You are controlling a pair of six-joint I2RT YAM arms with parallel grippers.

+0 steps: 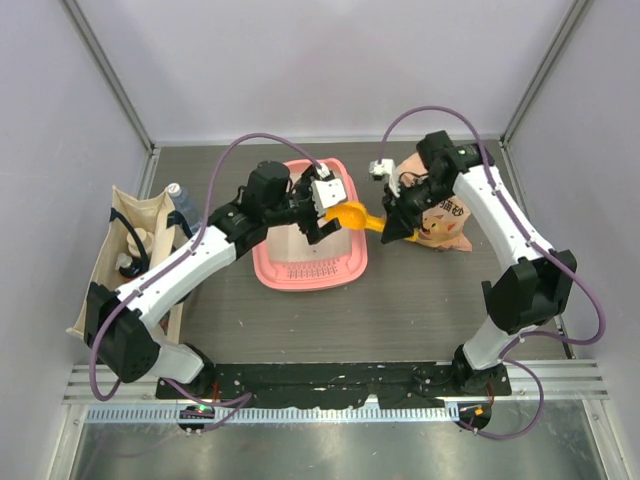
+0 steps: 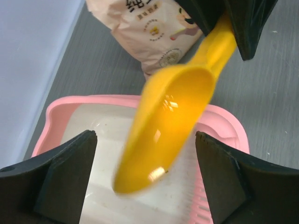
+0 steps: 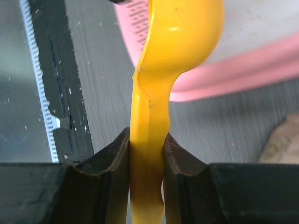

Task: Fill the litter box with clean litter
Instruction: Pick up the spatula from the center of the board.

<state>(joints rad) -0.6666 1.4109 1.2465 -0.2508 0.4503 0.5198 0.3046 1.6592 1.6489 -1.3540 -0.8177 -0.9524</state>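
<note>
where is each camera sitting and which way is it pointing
top external: above and behind the robot, looking down on the table; left arm and right arm show.
left wrist: over the litter box, facing down into it; left gripper open, fingers framing the scoop.
right wrist: behind the right gripper, looking along the scoop handle it clamps.
Shared: all see scoop and litter box.

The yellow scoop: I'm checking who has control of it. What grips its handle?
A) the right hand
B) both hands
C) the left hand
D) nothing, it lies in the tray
A: the right hand is shut on the handle of the scoop, while the left hand is open above the pink tray, not touching the scoop.
</note>
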